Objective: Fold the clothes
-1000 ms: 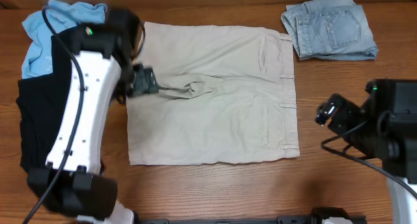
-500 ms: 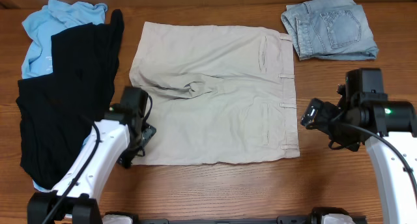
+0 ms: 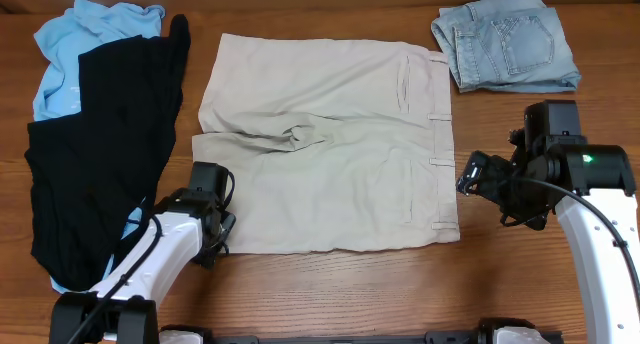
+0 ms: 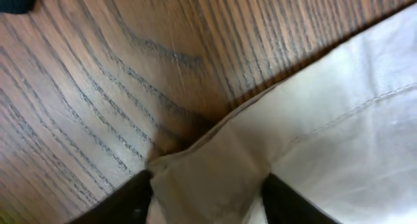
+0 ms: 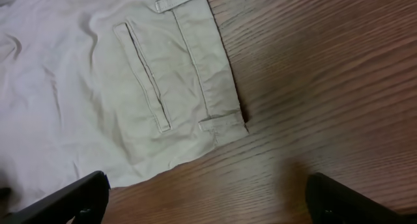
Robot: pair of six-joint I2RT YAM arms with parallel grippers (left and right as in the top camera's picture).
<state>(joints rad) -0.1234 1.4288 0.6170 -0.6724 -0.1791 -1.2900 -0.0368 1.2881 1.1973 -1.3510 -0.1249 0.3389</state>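
The beige khaki shorts lie spread flat mid-table, waistband to the right. My left gripper sits at their near-left hem corner. In the left wrist view the gripper has that corner of the shorts bunched between its two dark fingers, touching both. My right gripper hovers open and empty just right of the waistband. In the right wrist view the gripper is over bare wood, with the shorts' back pocket and near waistband corner ahead of it.
A black garment lies over a sky-blue one at the left, close to my left arm. Folded pale denim sits at the back right. The wooden table runs along the front.
My left gripper has swung from the shorts' crotch down to the near-left hem corner and is closing round it. My right gripper has moved left, up to the waistband.
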